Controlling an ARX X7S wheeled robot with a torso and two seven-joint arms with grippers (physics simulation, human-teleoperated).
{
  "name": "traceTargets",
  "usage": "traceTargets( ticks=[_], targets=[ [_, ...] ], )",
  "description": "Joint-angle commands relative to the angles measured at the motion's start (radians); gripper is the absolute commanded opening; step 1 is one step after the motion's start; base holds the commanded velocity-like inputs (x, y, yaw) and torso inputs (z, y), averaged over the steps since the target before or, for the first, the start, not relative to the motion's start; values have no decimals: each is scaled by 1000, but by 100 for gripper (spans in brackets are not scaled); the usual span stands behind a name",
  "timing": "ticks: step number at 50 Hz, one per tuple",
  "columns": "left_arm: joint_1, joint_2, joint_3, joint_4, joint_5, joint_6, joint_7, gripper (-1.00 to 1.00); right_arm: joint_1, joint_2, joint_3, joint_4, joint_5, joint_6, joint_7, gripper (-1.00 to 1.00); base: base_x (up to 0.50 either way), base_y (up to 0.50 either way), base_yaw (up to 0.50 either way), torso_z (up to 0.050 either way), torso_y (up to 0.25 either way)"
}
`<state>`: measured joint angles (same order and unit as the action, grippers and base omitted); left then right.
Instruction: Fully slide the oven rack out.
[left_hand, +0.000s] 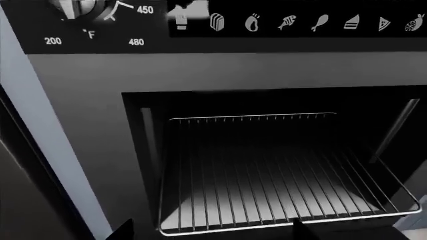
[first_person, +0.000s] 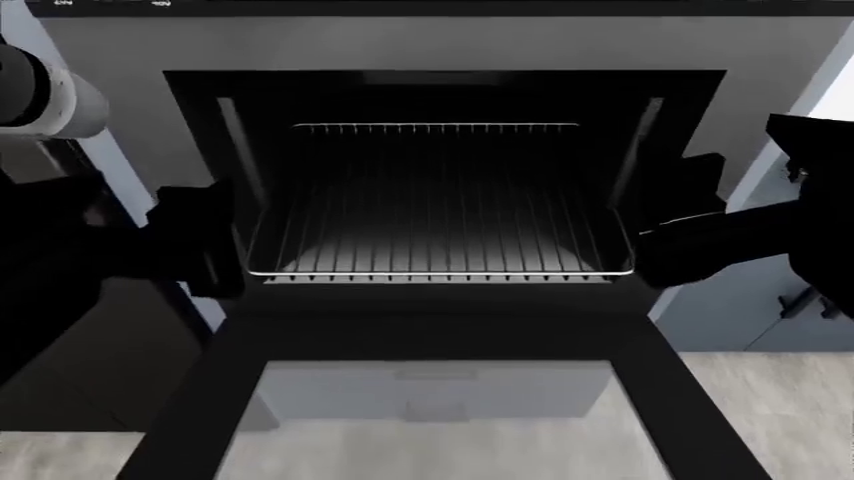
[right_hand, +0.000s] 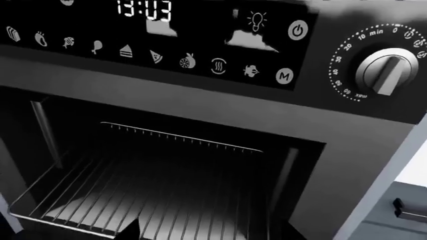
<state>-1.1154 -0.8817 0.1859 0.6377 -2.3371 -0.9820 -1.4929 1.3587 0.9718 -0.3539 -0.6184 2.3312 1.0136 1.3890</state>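
The oven rack (first_person: 430, 225) is a silvery wire grid lying level in the open oven cavity, its front bar out at the cavity's mouth. The pale glass-panelled oven door (first_person: 434, 400) hangs open below it. My left gripper (first_person: 200, 245) hovers by the rack's front left corner. My right gripper (first_person: 657, 238) hovers by the front right corner. In the left wrist view the rack (left_hand: 267, 185) lies at the lower middle and right and my left gripper (left_hand: 212, 232) is open, holding nothing. In the right wrist view the rack (right_hand: 153, 192) lies ahead and my right gripper (right_hand: 213, 231) is open too.
Above the cavity runs a dark control panel with a temperature knob (left_hand: 83, 7), a timer knob (right_hand: 387, 70) and a row of icons (right_hand: 187, 62). A grey cabinet (first_person: 801, 300) with a dark handle (right_hand: 407, 207) stands right of the oven. Pale floor (first_person: 761, 420) lies beside the door.
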Motion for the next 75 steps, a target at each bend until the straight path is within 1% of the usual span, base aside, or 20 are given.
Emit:
traceTargets(
  ticks=[1, 7, 20, 25, 45, 49, 57, 59, 65, 69, 75],
  targets=[
    [-101, -59, 91, 45, -120, 100, -49, 100, 81, 25, -42, -12, 100, -19, 45, 100, 0, 0, 0, 0, -250],
    [-111, -66, 105, 48, -106, 118, -28, 100, 58, 16, -40, -13, 71, -23, 25, 100, 0, 0, 0, 1, -227],
    [-137, -88, 132, 61, -101, 143, -12, 100, 53, -2, -56, -8, 47, -35, 13, 100, 0, 0, 0, 1, -135],
    [-120, -104, 117, 52, -70, 141, 15, 100, 29, -1, -50, -14, 30, -43, 0, 100, 0, 0, 0, 1, -125],
    [-91, -90, 135, 40, -21, 165, 52, 100, -43, -15, -46, -9, -29, -70, -45, 100, 0, 0, 0, 1, -76],
    [-96, -63, 149, 8, 20, 155, 71, 100, -67, -28, -36, 9, -70, -75, -70, 100, 0, 0, 0, 0, 0],
    [-68, 72, 190, -91, 209, 140, 168, 100, -104, -85, -39, 74, -190, -76, -131, 100, 0, 0, 0, 0, 0],
    [-87, 95, 218, -108, 259, 109, 179, 100, -115, -108, -36, 84, -228, -86, -142, 100, 0, 0, 0, 0, 0],
    [-85, 143, 252, -149, 352, 86, 219, 100, -107, -163, -72, 137, -291, -73, -167, 100, 0, 0, 0, 0, 0],
    [-80, 179, 270, -172, 397, 87, 240, 100, -106, -179, -78, 168, -335, -64, -201, 100, 0, 0, 0, 0, 0],
    [-84, 222, 298, -237, 493, 73, 311, 100, -98, -212, -93, 217, -410, -55, -251, 100, 0, 0, 0, 0, 0]
  ],
)
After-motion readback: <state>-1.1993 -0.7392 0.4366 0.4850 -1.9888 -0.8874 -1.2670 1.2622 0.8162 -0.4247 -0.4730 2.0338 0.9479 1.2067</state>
